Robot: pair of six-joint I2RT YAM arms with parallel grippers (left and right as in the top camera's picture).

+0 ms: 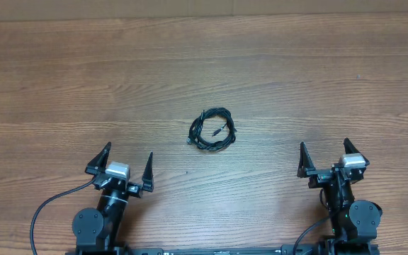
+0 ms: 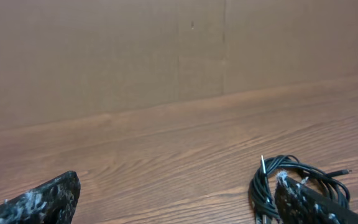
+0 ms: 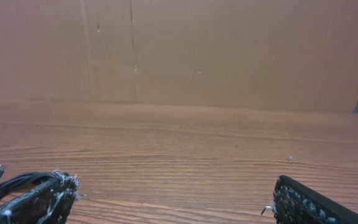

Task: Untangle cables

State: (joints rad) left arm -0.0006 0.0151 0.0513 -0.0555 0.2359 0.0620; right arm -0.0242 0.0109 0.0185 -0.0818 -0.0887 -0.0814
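The cables point(image 1: 212, 130) lie as a small black coil with silvery plug tips on the wooden table, at its middle. My left gripper point(image 1: 120, 164) is open and empty, near the front edge, below and left of the coil. My right gripper point(image 1: 325, 156) is open and empty, below and right of the coil. In the left wrist view the coil point(image 2: 291, 180) sits at the lower right, partly behind my right finger point(image 2: 316, 205). In the right wrist view a bit of the cables point(image 3: 8, 182) shows at the lower left, behind my left finger.
The wooden table point(image 1: 83, 85) spreads all around the coil. A brown cardboard wall point(image 2: 166, 50) stands along the far edge and also shows in the right wrist view point(image 3: 229, 50). Thicker black arm cables point(image 1: 48, 212) run by the arm bases at the front.
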